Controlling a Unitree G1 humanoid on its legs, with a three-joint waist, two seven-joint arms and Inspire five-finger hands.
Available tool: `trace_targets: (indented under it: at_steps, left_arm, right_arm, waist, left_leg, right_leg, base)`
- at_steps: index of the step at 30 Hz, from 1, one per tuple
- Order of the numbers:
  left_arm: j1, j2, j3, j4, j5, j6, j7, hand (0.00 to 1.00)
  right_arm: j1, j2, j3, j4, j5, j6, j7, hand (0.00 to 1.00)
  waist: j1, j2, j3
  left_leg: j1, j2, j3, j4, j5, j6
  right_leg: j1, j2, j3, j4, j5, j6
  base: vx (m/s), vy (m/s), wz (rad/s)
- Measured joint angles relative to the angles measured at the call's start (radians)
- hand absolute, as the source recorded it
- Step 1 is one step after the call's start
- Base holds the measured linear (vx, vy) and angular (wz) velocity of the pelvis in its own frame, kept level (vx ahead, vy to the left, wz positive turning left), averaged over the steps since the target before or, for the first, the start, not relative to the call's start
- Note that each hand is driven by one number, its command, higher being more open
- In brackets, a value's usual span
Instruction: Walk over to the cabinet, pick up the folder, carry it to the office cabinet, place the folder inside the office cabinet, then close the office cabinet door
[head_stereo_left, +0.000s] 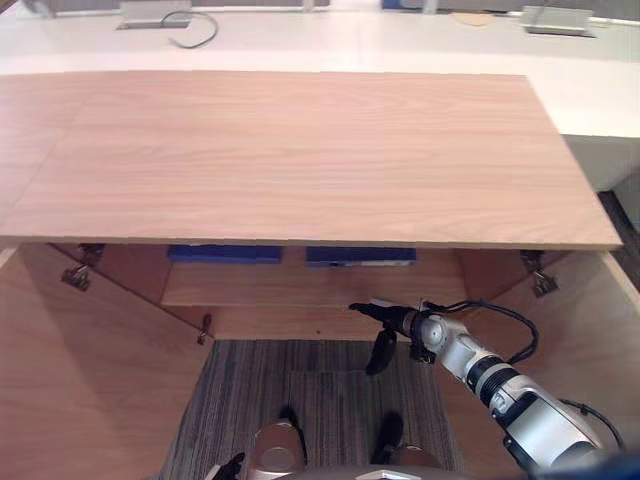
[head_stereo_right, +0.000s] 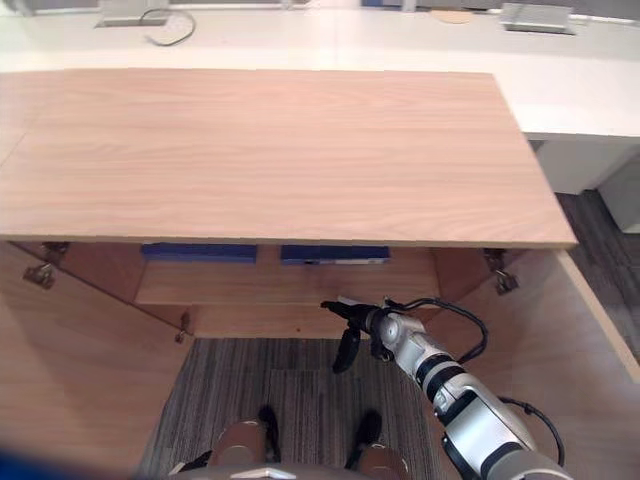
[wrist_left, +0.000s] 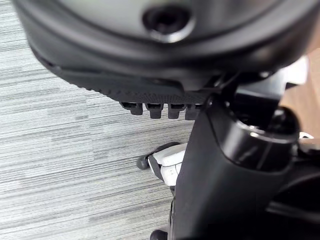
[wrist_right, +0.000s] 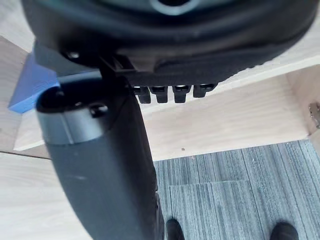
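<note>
Right hand (head_stereo_left: 395, 320) before wooden cabinet (head_stereo_left: 300, 160)

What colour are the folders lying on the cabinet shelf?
Blue folders; left eye view shows them best.

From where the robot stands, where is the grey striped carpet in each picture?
Left eye view: grey striped carpet, bottom middle.
Right eye view: carpet, bottom middle.
Left wrist view: carpet past the left hand.
Right wrist view: carpet in front of the wooden shelf.
Shared landmark: the light wooden cabinet.
</note>
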Motion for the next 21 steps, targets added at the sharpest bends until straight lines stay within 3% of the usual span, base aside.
trace_targets:
  at_steps: [4, 7, 10, 12, 14, 16, 17, 18, 19, 21]
  left_arm:
    - [-0.004, -0.043, 0.029, 0.044, 0.019, 0.000, 0.016, 1.00]
    - [-0.050, -0.030, 0.070, 0.117, 0.019, -0.002, 0.032, 1.00]
    - [-0.115, -0.018, 0.118, 0.211, 0.033, -0.005, 0.072, 1.00]
    - [-0.129, -0.011, 0.141, 0.257, 0.057, -0.006, 0.077, 1.00]
    - [-0.130, -0.010, 0.161, 0.271, 0.060, -0.008, 0.092, 1.00]
    - [-0.123, -0.006, 0.184, 0.272, 0.065, -0.012, 0.115, 1.00]
    - [-0.117, -0.005, 0.199, 0.274, 0.058, -0.015, 0.129, 1.00]
    - [-0.115, -0.003, 0.210, 0.276, 0.041, -0.015, 0.135, 1.00]
    - [-0.119, -0.011, 0.211, 0.276, 0.019, -0.015, 0.143, 1.00]
    - [-0.104, -0.032, 0.209, 0.276, -0.028, -0.015, 0.152, 1.00]
  right_arm:
    - [-0.001, -0.012, 0.009, -0.004, -0.002, -0.003, -0.011, 1.00]
    - [0.027, -0.002, 0.006, -0.008, -0.002, -0.003, -0.024, 1.00]
    - [0.160, 0.028, -0.101, -0.107, 0.092, -0.010, -0.069, 1.00]
    - [0.301, 0.111, -0.242, -0.190, 0.226, -0.026, -0.113, 1.00]
    - [0.400, 0.161, -0.334, -0.244, 0.291, -0.030, -0.165, 1.00]
    - [0.476, 0.182, -0.398, -0.286, 0.305, -0.030, -0.204, 1.00]
    - [0.513, 0.200, -0.448, -0.300, 0.318, -0.035, -0.230, 1.00]
    - [0.529, 0.211, -0.486, -0.296, 0.317, -0.033, -0.247, 1.00]
    - [0.548, 0.210, -0.551, -0.295, 0.317, -0.033, -0.265, 1.00]
    - [0.576, 0.208, -0.634, -0.286, 0.318, -0.033, -0.294, 1.00]
  waist:
    - [0.009, 0.041, -0.035]
    - [-0.014, 0.000, -0.044]
    - [-0.031, -0.028, -0.046]
    - [-0.078, -0.043, -0.040]
    - [-0.095, -0.059, -0.032]
    - [-0.103, -0.089, -0.020]
    - [-0.101, -0.103, -0.024]
    - [-0.105, -0.100, -0.019]
    - [-0.109, -0.081, -0.011]
    - [-0.109, -0.039, -0.007]
  left_leg:
    - [0.019, -0.002, -0.243, 0.025, -0.112, -0.043]
    - [0.015, -0.053, -0.255, 0.019, -0.141, -0.017]
    - [0.009, -0.081, -0.203, 0.036, -0.149, 0.001]
    - [0.024, -0.093, -0.142, 0.041, -0.148, 0.015]
    - [0.062, -0.114, -0.079, 0.026, -0.145, 0.034]
    - [0.098, -0.141, -0.008, 0.005, -0.136, 0.065]
    - [0.094, -0.130, 0.055, -0.010, -0.122, 0.089]
    - [0.096, -0.119, 0.096, -0.012, -0.113, 0.094]
    - [0.112, -0.085, 0.136, -0.027, -0.097, 0.087]
    - [0.156, -0.038, 0.189, -0.100, -0.047, 0.071]
  right_leg:
    - [-0.042, 0.058, 0.121, -0.021, 0.043, 0.001]
    - [-0.095, 0.051, 0.206, -0.028, 0.082, 0.013]
    - [-0.141, 0.043, 0.292, -0.022, 0.115, 0.023]
    - [-0.162, 0.040, 0.360, -0.015, 0.141, 0.041]
    - [-0.177, 0.033, 0.421, 0.000, 0.157, 0.057]
    - [-0.178, 0.020, 0.434, -0.036, 0.230, 0.062]
    - [-0.170, 0.015, 0.370, -0.121, 0.314, 0.078]
    - [-0.179, 0.007, 0.223, -0.087, 0.244, 0.029]
    - [-0.202, -0.008, 0.044, 0.013, 0.130, -0.085]
    - [-0.226, -0.050, -0.119, 0.241, 0.034, -0.126]
  base:
    - [-0.13, 0.093, -1.01]
    - [-0.19, 0.187, -0.70]
    - [-0.15, 0.146, -0.73]
    - [-0.07, 0.106, -0.80]
    - [-0.09, 0.131, -0.96]
    - [-0.15, 0.102, -1.17]
    - [-0.20, -0.020, -1.16]
    - [-0.22, -0.032, -1.31]
    - [-0.17, -0.018, -0.96]
    - [-0.14, -0.002, -0.89]
